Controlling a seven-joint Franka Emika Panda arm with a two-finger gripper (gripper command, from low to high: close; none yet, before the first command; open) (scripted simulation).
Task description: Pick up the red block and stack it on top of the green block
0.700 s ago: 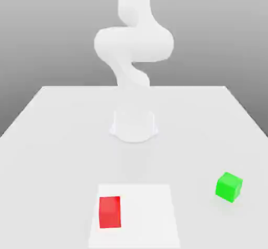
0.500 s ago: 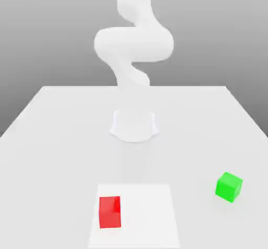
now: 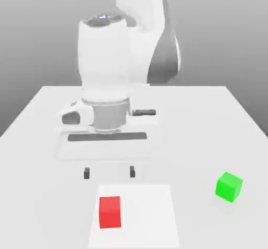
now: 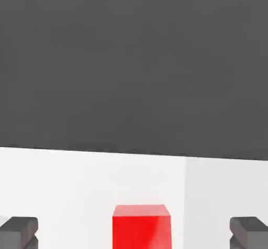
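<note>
Exterior view: the arm has swung forward.
End effector point(image 3: 109, 172): fingers wide apart, empty, above the red block point(image 3: 110, 212).
Green block point(image 3: 229, 186): far right on the worktop point(image 3: 209, 117).
Next: go down, grab.

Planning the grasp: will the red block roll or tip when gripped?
The red block looks like a flat-faced cube, so rolling seems unlikely. It sits flat on the table, probably stable. Matte faces suggest a decent grip.

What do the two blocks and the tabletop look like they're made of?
Red block: flat matte red, no grain or gloss, perhaps plastic or painted. Green block: same matte, uniform look. Table: plain matte white, textureless. All are simulator renders, so actual material stays open.
</note>
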